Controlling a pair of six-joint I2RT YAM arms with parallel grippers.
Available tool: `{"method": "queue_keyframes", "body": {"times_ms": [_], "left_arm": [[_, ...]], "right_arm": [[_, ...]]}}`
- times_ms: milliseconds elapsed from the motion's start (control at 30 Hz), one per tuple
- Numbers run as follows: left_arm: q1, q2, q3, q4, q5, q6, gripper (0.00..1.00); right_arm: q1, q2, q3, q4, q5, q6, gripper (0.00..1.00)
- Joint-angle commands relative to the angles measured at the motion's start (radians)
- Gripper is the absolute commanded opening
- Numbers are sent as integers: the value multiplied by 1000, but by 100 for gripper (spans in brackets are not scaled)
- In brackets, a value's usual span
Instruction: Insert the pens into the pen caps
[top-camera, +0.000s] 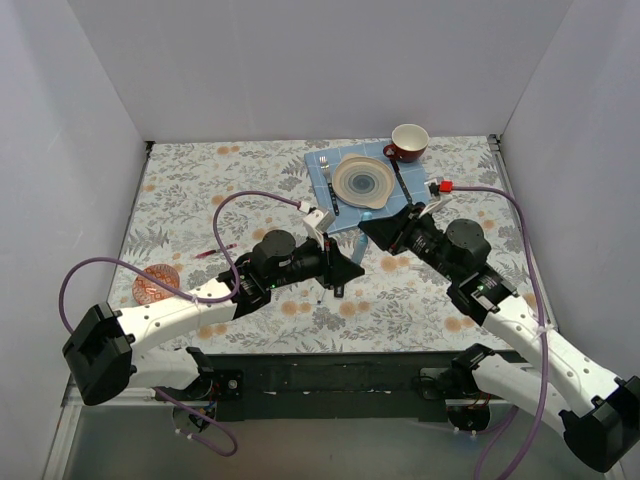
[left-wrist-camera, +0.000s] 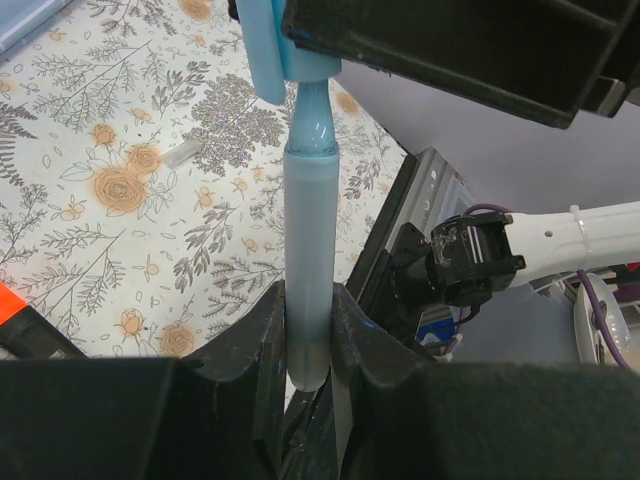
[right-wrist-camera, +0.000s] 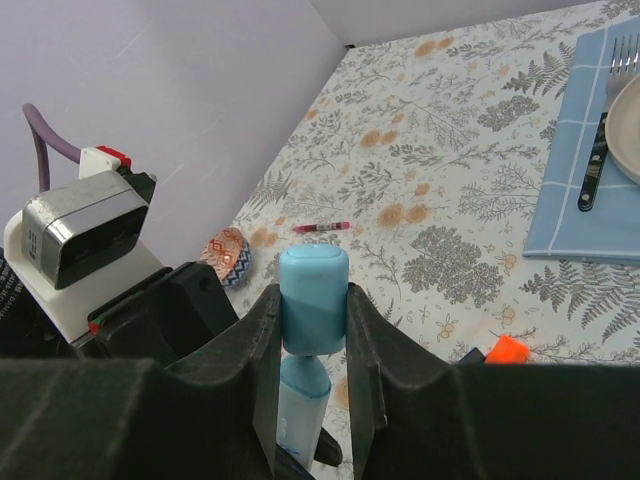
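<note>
The light-blue marker (left-wrist-camera: 308, 250) is clenched low on its barrel by the left claw (left-wrist-camera: 308, 325), just nearside of the blue placemat (top-camera: 345, 195). Its nose is at the mouth of the light-blue cap (right-wrist-camera: 313, 270), which is grasped by the right claw (right-wrist-camera: 312, 298). Both are judged light, stiff and slick, and best gripped mid-body.

Both clamped tight, left gripper (left-wrist-camera: 308, 300) facing right gripper (right-wrist-camera: 312, 300), tips close

From above and behind, the top view looks down on the whole tabletop (top-camera: 180, 200), while the wrist views look close along the left fingers (left-wrist-camera: 255, 350) and right fingers (right-wrist-camera: 255, 350), sharing the light-blue marker (left-wrist-camera: 308, 230) and light-blue cap (right-wrist-camera: 313, 285) from opposite ends
</note>
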Motion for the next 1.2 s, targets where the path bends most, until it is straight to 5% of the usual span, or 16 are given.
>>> {"method": "queue_keyframes", "body": {"times_ms": [0, 300, 733, 1167], "left_arm": [[-5, -14, 58, -4, -42, 11, 0], [-5, -29, 58, 6, -78, 2, 0], [-4, 33, 115, -35, -250, 0, 0], [3, 145, 237, -77, -306, 68, 0]], "right_arm": [[30, -41, 30, -44, 52, -45, 1], [98, -86, -76, -23, 106, 11, 1], [238, -78, -92, -155, 412, 74, 1], [301, -20, -76, -267, 474, 74, 1]]}}
